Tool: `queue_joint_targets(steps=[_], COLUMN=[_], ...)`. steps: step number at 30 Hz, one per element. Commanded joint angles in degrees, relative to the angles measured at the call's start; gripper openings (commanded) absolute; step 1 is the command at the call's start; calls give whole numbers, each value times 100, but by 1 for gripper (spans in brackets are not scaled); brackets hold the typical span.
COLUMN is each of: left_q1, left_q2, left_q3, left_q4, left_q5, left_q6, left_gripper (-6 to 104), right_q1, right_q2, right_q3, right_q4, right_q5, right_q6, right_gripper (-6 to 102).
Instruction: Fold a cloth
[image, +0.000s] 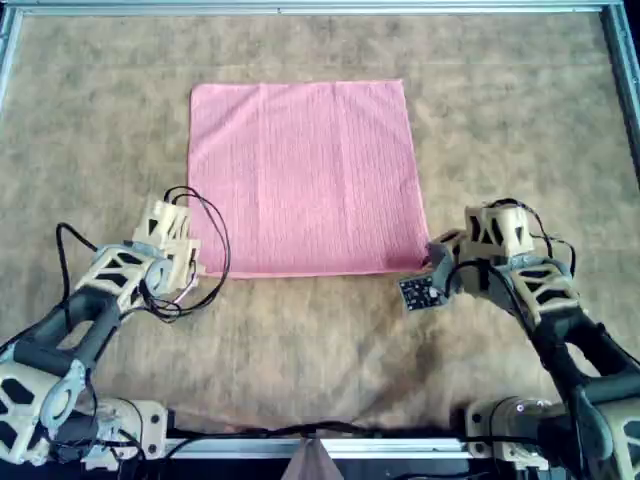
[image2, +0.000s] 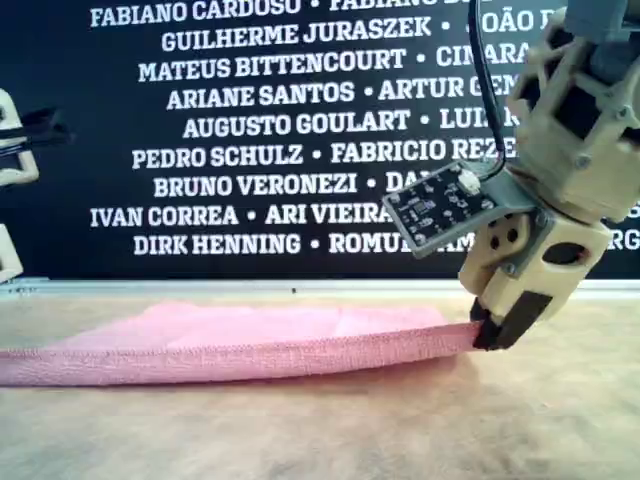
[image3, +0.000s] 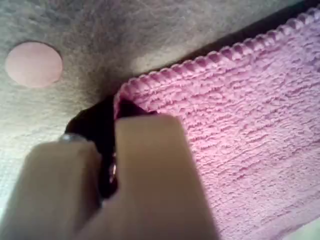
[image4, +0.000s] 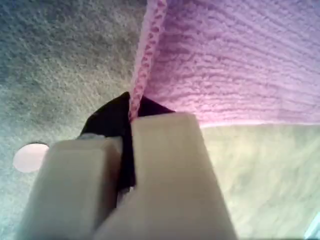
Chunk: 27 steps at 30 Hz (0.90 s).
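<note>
Both arms reach low, each gripper pinching a cloth (image: 305, 175) corner

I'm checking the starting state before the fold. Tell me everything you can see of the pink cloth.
The cloth is a plain light-pink square of ribbed, towel-like fabric with a stitched hem and faint vertical creases. It lies spread flat on the brown felt table, near the overhead view's middle. The left gripper pinches its near corner on that view's left, the right gripper the near corner on its right. In the exterior view that corner is raised slightly off the table.
</note>
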Motion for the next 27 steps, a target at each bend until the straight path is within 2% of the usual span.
queue_joint_targets(steps=[1, 13, 20, 27], left_q1=[158, 167, 167, 193], left_q2=[369, 264, 97, -914], left_q3=[-97, -562, -1617, -2988], left_q4=[-9, -123, -123, -123], left_q5=[26, -35, -79, -88], left_q6=[35, 26, 26, 26], left_gripper=[0, 0, 1, 1], right_q1=[-53, -53, -53, -105], right_q2=[422, 272, -571, -1819], right_q3=[-26, -589, -1239, -2276], right_q4=[62, -290, -1661, -2874], right_q5=[18, 18, 97, 105], right_q6=[-18, -18, -18, -26], right_gripper=[-1, -1, -1, -1])
